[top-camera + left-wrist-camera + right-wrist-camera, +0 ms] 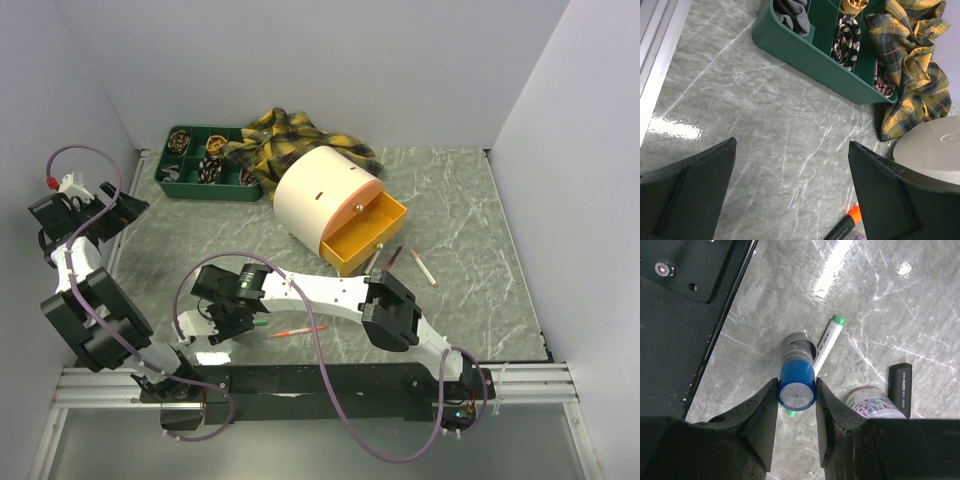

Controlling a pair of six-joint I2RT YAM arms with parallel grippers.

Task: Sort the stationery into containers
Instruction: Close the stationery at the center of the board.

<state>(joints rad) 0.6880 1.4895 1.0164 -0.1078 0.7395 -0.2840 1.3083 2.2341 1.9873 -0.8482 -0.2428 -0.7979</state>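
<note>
Blue-capped tube (796,392) with a grey ribbed body, seen end-on by the right wrist camera. It sits in the right gripper (796,382), jaws clamped on the blue cap from both sides. Can't tell if its grey end touches the table (900,300). A white green-capped pen (826,342) lies flat, passing under the tube. To the right is a clip tub (871,402) of coloured clips, with a black block (900,382) just beside it.

In the top view this cluster is at the front-left of the table, with the right arm reaching across to it. A red pen (297,331) lies just right of the gripper. Further right, a dark pen (393,258) and a pale pen (422,268) lie near the orange drawer (345,255). The drawer is pulled out of the cream drum (318,190), which stands mid-table.

The green tray (205,188) is at the back left. Its compartments hold dark patterned items, too small to name. The plaid cloth (295,140) touches the tray's right end and lies bunched behind the drum.

The left gripper (792,147) is at the left edge, jaws wide apart over the table. Its camera shows a black highlighter (844,227) with an orange cap at the bottom edge, near the drum.
</note>
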